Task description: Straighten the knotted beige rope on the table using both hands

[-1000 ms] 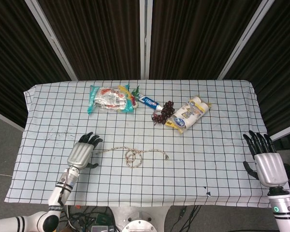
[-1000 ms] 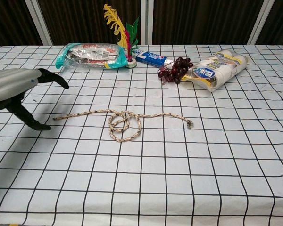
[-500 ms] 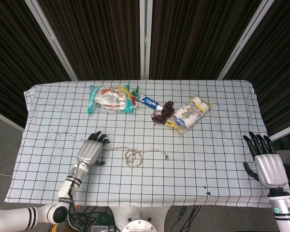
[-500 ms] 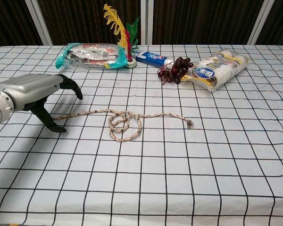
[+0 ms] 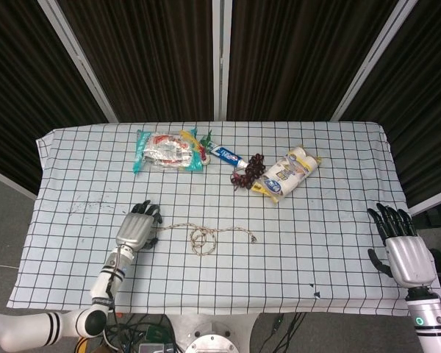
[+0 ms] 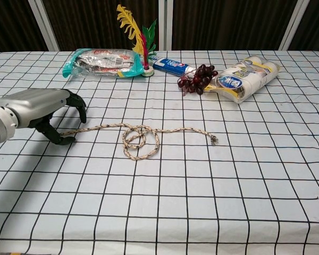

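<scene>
The beige rope point(image 5: 203, 237) point(image 6: 141, 139) lies across the middle of the checked tablecloth, with a looped knot at its centre and a loose tail out to each side. My left hand point(image 5: 136, 229) point(image 6: 42, 109) hovers at the rope's left end. Its fingers arch down over that tail and the thumb tip rests on the cloth just beside it. The tail lies in the gap between thumb and fingers, not pinched. My right hand point(image 5: 400, 246) is at the table's right edge, fingers spread, holding nothing. The chest view does not show it.
Along the far side lie a snack bag point(image 5: 165, 149) point(image 6: 101, 59), a feathered shuttlecock point(image 6: 135, 32), a toothpaste tube point(image 5: 226, 155) point(image 6: 171, 66), dark grapes point(image 5: 248, 170) point(image 6: 198, 78) and a pack of paper towel rolls.
My left hand moved right to the rope's left end, and its fingers curled down over the tail. The rope has not moved. The right hand sank slightly.
</scene>
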